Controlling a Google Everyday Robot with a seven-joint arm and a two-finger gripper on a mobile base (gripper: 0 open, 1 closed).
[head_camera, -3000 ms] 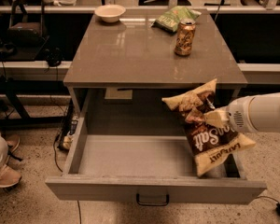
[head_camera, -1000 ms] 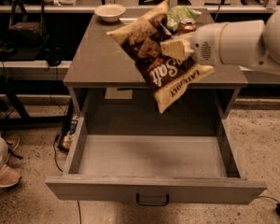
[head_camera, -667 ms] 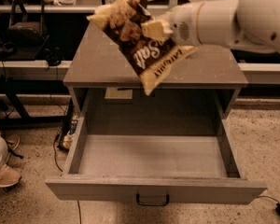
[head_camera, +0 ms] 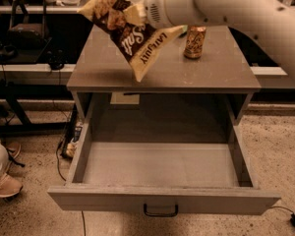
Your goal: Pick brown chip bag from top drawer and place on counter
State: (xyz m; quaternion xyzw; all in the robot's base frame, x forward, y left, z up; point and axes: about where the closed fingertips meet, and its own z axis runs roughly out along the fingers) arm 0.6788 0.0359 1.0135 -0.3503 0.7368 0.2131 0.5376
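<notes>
My gripper [head_camera: 133, 13] is shut on the brown chip bag [head_camera: 132, 38] near its top and holds it tilted in the air over the left half of the counter [head_camera: 221, 65]. The bag's tan bottom edge hangs just above the counter's front left part. The white arm reaches in from the upper right. The top drawer [head_camera: 162, 166] stands pulled fully out below, its inside bare, with a dark handle [head_camera: 161, 211] at the centre of its front panel.
A brown drink can [head_camera: 194, 42] stands on the counter behind the arm. A white paper label [head_camera: 125, 98] hangs under the counter edge at left. A person's shoe [head_camera: 5, 185] and cables lie on the floor at left. Desks stand behind.
The arm lifted the bag out of the drawer, up and leftward, and now holds it above the counter's left half. The drawer stayed open.
</notes>
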